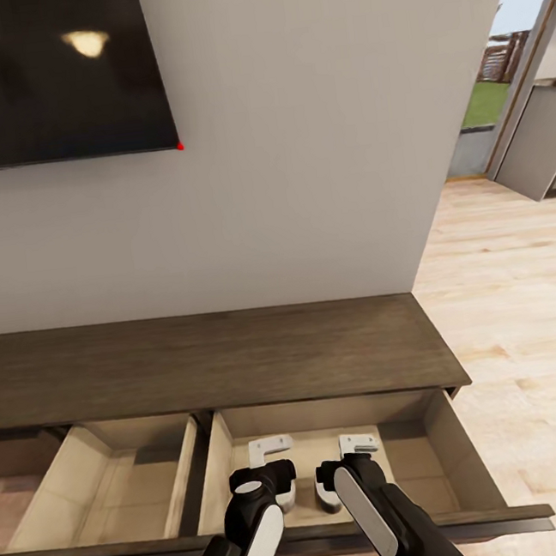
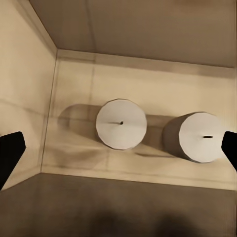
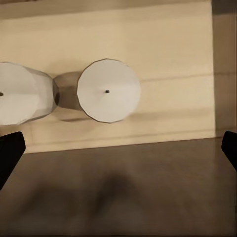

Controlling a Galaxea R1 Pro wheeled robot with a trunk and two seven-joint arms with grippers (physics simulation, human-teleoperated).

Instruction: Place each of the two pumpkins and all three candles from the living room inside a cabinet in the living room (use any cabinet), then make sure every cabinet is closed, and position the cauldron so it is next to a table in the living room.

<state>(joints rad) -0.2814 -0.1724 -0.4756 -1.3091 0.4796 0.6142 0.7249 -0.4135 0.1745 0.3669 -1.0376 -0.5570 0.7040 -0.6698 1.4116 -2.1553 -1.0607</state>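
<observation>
The long dark-brown cabinet (image 1: 236,360) stands against the wall with both wide drawers pulled out. Two white candles (image 1: 291,494) (image 1: 325,497) stand upright side by side on the pale floor of the right drawer (image 1: 454,456). My left gripper (image 1: 272,453) hangs open above them, and its wrist view looks straight down on one candle (image 2: 121,123) with the other (image 2: 197,137) beside it. My right gripper (image 1: 356,447) is open too, over a candle (image 3: 108,90) with its neighbour (image 3: 19,98) alongside. Neither gripper holds anything. The pumpkins, the cauldron and the table are out of view.
The left drawer (image 1: 120,486) shows a bare beige inside. A dark TV screen (image 1: 47,71) hangs on the wall above the cabinet. Wooden floor (image 1: 525,327) runs to the right, towards an open doorway (image 1: 498,89).
</observation>
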